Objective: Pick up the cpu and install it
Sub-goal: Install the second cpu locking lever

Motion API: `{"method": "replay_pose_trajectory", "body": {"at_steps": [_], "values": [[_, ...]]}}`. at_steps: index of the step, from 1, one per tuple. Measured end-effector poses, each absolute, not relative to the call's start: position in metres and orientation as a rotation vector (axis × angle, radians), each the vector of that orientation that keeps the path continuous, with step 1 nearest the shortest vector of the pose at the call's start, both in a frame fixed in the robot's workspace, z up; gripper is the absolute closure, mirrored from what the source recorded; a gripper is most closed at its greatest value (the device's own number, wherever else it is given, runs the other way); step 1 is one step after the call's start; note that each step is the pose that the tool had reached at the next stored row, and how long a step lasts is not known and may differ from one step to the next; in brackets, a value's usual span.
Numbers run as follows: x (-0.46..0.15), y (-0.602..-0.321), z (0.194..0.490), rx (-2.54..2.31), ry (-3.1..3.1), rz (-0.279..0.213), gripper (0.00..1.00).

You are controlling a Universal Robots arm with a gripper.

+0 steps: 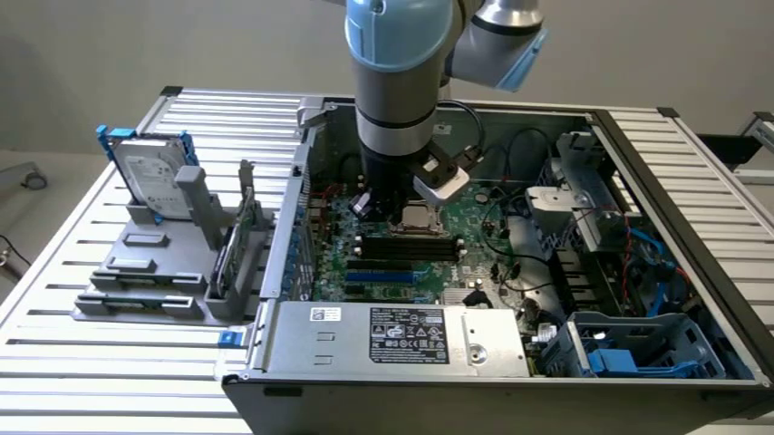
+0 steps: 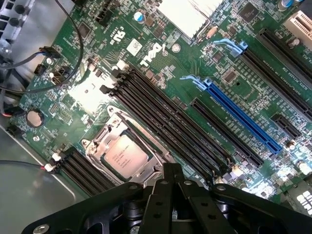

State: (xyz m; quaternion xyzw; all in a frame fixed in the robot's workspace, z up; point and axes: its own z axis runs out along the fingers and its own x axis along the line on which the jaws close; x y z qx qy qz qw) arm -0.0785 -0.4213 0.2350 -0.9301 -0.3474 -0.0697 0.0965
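You are looking at the cpu (image 2: 126,155) sitting flat in its socket on the green motherboard (image 2: 195,63), its silvery-grey top facing up and framed by the metal socket bracket (image 2: 100,141). In the exterior view the cpu (image 1: 418,217) is lying deep inside the open computer case (image 1: 677,172), just beside the long black memory slots (image 1: 409,246).

Your gripper (image 2: 171,176) is hanging just above the board with its black fingers pressed together, holding nothing; the chip is lying free of them, close to the fingertips. In the exterior view the gripper (image 1: 387,210) is reaching down from the grey and blue arm (image 1: 400,82) right next to the socket.

Moving outward in the wrist view, you are seeing black memory slots (image 2: 161,117) running alongside the socket, then a long blue expansion slot (image 2: 243,117) and more black slots beyond it.

Further out in the exterior view, a silver power supply (image 1: 400,335) is sitting along the near edge of the case. On the slatted table (image 1: 72,362) at the exterior view's left, a grey fixture (image 1: 158,281) is holding an upright silver hard drive (image 1: 151,172) with a blue bracket.
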Motion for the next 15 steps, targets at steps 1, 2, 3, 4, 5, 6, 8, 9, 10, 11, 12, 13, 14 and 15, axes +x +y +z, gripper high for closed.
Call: {"method": "replay_pose_trajectory", "body": {"at_steps": [1,2,3,4,5,6,8,9,10,11,12,13,14,15], "values": [[-0.079,-0.421,0.234,-2.757,-1.024,-0.204,0.89],[-0.079,-0.421,0.234,-2.759,-1.019,-0.203,0.89],[-0.079,-0.421,0.233,-2.760,-1.015,-0.201,0.89],[-0.080,-0.420,0.232,-2.762,-1.010,-0.201,0.89],[-0.080,-0.420,0.231,-2.763,-1.006,-0.201,0.89],[-0.081,-0.419,0.230,-2.765,-1.002,-0.201,0.89],[-0.082,-0.418,0.228,-2.768,-0.995,-0.201,0.89],[-0.083,-0.417,0.226,-2.769,-0.992,-0.201,0.89],[-0.083,-0.416,0.225,-2.771,-0.989,-0.201,0.89],[-0.083,-0.416,0.224,-2.772,-0.986,-0.201,0.89],[-0.084,-0.415,0.223,-2.773,-0.984,-0.201,0.89],[-0.084,-0.414,0.221,-2.774,-0.982,-0.202,0.89],[-0.084,-0.414,0.220,-2.775,-0.980,-0.202,0.89],[-0.084,-0.413,0.219,-2.776,-0.978,-0.202,0.89]]}}
